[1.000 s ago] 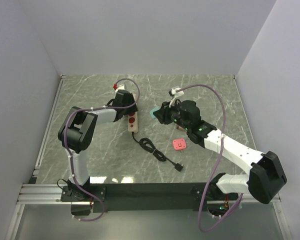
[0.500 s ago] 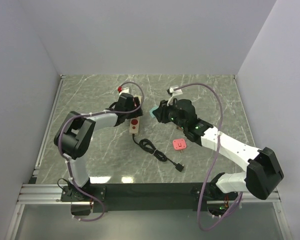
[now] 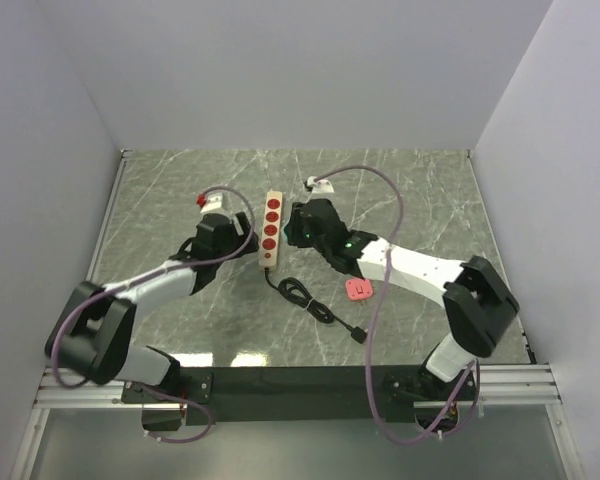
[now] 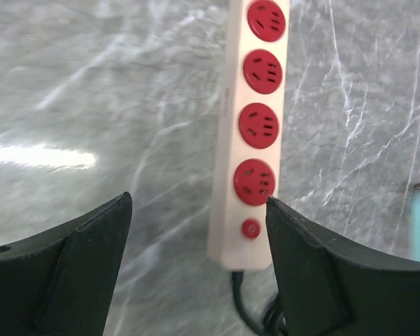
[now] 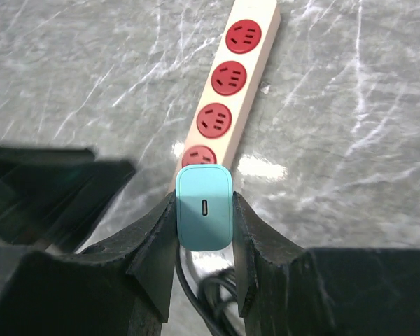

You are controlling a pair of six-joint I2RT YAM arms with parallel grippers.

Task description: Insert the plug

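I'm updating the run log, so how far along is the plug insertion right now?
Done: the right tool grips the teal plug, close to the power strip. In hand: seemingly lining it up with a socket; the left tool is open near the strip, holding nothing. Left: all four red sockets are empty, so the plug is not yet inserted.
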